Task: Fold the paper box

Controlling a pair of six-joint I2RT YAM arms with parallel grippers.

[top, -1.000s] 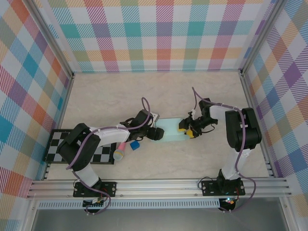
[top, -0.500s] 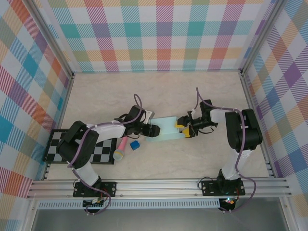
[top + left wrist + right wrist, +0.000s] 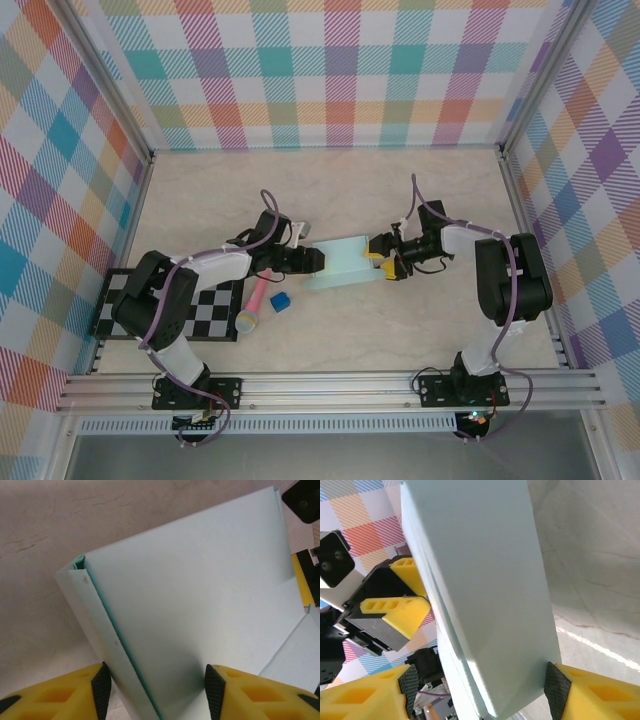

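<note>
Left gripper (image 3: 155,695) sat part-open astride the left end of the paper box (image 3: 343,262). One yellow pad lay at the narrow side wall and the other against the broad face, but whether they truly pinched the card I could not tell. Right gripper (image 3: 480,690) straddled the opposite end with its jaws wide. One pad touched the box and a sliver of gap showed at the other, so it looked unclamped.

Nearest the arm bases lay a checkered mat (image 3: 215,320), then a pink stick (image 3: 253,303) and a small blue cube (image 3: 279,301). Just beyond them the box rested mid-table (image 3: 420,190), a pale mint shell with one flap loose along its side nearest the arm bases.

Such thin card was probably light, likely to skate on the smooth top and to buckle if squeezed across an open face. The creased edges and corners looked the safest hold, since the doubled wall stiffened them. A gentle pinch there, with the other arm bracing, seemed wise.
</note>
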